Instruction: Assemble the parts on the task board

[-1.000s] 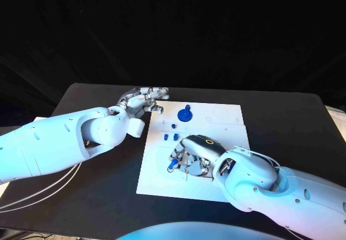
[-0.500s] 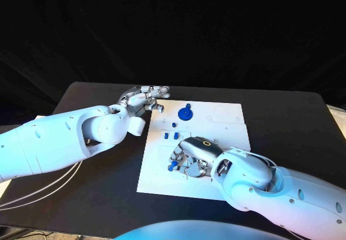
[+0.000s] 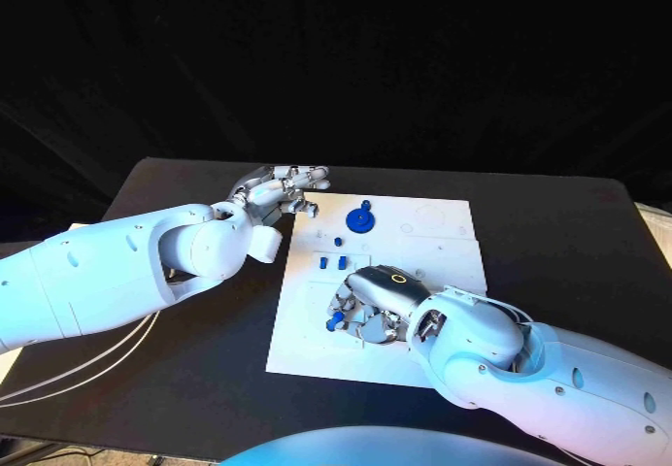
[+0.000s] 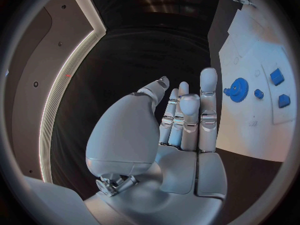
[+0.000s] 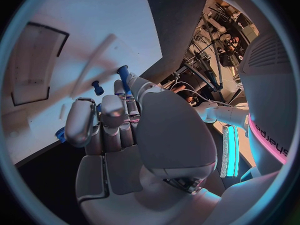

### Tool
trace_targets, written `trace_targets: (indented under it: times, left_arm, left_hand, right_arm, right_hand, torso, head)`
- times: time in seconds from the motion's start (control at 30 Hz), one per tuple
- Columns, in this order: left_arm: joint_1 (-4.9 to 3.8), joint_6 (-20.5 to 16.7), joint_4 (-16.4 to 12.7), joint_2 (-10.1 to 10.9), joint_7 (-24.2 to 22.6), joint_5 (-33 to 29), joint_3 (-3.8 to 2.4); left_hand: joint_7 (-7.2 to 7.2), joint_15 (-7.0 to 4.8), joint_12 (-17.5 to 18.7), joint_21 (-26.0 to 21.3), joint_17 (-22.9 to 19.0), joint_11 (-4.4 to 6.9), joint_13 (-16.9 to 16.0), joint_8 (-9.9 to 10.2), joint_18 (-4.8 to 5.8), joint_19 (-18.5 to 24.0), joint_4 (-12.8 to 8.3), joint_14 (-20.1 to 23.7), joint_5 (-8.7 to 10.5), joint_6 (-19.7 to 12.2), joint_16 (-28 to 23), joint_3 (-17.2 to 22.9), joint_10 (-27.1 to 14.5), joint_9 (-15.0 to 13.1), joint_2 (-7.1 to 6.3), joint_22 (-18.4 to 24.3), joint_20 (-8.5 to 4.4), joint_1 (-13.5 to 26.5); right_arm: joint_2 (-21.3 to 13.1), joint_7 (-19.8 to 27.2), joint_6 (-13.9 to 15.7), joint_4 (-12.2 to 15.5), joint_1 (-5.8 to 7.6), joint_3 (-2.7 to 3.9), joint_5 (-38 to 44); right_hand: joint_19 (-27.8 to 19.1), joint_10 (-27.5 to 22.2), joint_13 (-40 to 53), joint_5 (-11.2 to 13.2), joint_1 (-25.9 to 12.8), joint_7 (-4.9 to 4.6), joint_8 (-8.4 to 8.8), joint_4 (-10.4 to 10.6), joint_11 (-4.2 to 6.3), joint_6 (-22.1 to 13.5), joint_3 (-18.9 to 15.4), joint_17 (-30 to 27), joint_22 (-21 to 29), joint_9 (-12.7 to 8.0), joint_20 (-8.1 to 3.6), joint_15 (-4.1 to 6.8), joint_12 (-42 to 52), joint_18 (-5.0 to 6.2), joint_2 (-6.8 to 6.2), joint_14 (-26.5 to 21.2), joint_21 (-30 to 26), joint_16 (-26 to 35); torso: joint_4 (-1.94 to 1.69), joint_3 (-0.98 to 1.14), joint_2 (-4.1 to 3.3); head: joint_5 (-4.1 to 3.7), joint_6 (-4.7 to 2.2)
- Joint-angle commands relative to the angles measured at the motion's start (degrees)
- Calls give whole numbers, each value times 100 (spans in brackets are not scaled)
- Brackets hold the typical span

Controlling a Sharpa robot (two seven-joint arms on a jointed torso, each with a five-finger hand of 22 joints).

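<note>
1. Nearest the robot, the right hand (image 3: 376,303) hovers well above the white board (image 3: 434,233), at about 6 o'clock from the board's centre. Over the last second it has crept slightly toward 9 o'clock, its fingers curled down around a small blue part (image 3: 336,321); whether they actually pinch it I cannot tell.
2. In the right wrist view, a blue peg (image 5: 123,74) stands by the fingertips and a smaller blue piece (image 5: 97,88) lies just beside it, so the hand looks mid-pick or mid-seat, not finished.
3. Toward the centre, two small blue blocks (image 3: 330,263) lie loose and have not moved.
4. Farther, at 12 o'clock, the blue gear (image 3: 360,222) keeps its place.
5. Farthest, the left hand (image 3: 281,191) hovers off the board's 10 o'clock corner above the desk (image 3: 560,243), fingers straight, holding nothing, unchanged.
</note>
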State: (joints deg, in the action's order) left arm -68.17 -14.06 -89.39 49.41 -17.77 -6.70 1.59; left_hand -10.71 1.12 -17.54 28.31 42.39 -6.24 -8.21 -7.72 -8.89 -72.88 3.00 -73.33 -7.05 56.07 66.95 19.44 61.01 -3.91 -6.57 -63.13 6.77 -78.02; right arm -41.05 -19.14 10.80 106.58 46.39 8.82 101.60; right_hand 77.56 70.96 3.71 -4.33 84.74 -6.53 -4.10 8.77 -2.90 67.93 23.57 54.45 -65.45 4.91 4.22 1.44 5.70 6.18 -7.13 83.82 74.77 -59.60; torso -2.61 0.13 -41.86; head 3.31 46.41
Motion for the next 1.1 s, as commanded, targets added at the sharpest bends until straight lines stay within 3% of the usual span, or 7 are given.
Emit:
trace_targets:
  times: [0.03,0.3,0.53,0.87,1.1]
  left_arm:
    - [-1,116,-8,-6,-15,6,-3]
    - [-1,121,-5,-9,-10,6,-3]
    - [-1,125,-6,-14,-6,6,-3]
    - [-1,135,-5,-10,11,6,-3]
    - [-1,150,-2,-6,33,6,-3]
  left_hand:
    - [-10,36,-39,-16,-6,-10,-8,5,-98,-8,1,22,-10,-39,1,-34,-41,3,0,6,27,-48]
    - [-10,36,-41,-16,-6,-10,-8,4,-98,-9,1,22,-10,-40,2,-35,-42,3,0,6,27,-49]
    - [-11,36,-60,-18,-10,-11,-11,-4,-99,-13,-2,24,-10,-47,8,-48,-56,1,6,10,29,-62]
    - [-11,36,-60,-18,-10,-11,-11,-4,-99,-13,-2,24,-10,-47,8,-48,-56,1,6,10,29,-62]
    - [-11,36,-60,-18,-10,-11,-11,-4,-99,-13,-2,24,-10,-47,8,-48,-56,1,6,10,29,-62]
  right_arm:
    - [13,-173,-127,-3,-12,-10,215]
    - [46,-275,-323,-3,-13,-23,301]
    - [106,-324,-467,-39,-12,-94,300]
    - [136,-277,-166,-42,-11,-140,243]
    - [117,-305,237,-25,-12,-146,241]
  right_hand:
    - [22,22,4,-30,-4,-12,-17,8,-28,27,40,5,-8,4,21,8,-13,-92,47,126,32,-35]
    - [19,34,7,-36,-71,-13,-9,11,-32,23,32,9,-9,5,27,2,-37,-91,10,124,34,-44]
    - [-33,-56,-4,-125,-298,-41,52,85,-72,-108,-58,-57,62,-28,52,-29,-141,-76,-122,98,-12,4]
    - [-97,-379,-9,-182,-499,-72,66,137,-142,-516,-260,-136,147,-112,109,-91,-213,-56,-307,67,-76,60]
    - [-175,-960,-13,-219,-497,-99,59,110,-242,-909,-624,-219,275,-119,174,-166,-198,-31,-330,40,-172,114]
  torso:
    - [4,-2,0]
    - [-2,-2,2]
    - [2,-2,1]
    - [0,-1,1]
    - [2,0,2]
  head:
    - [0,7]
    - [-2,19]
    - [2,24]
    - [5,26]
    - [-5,16]
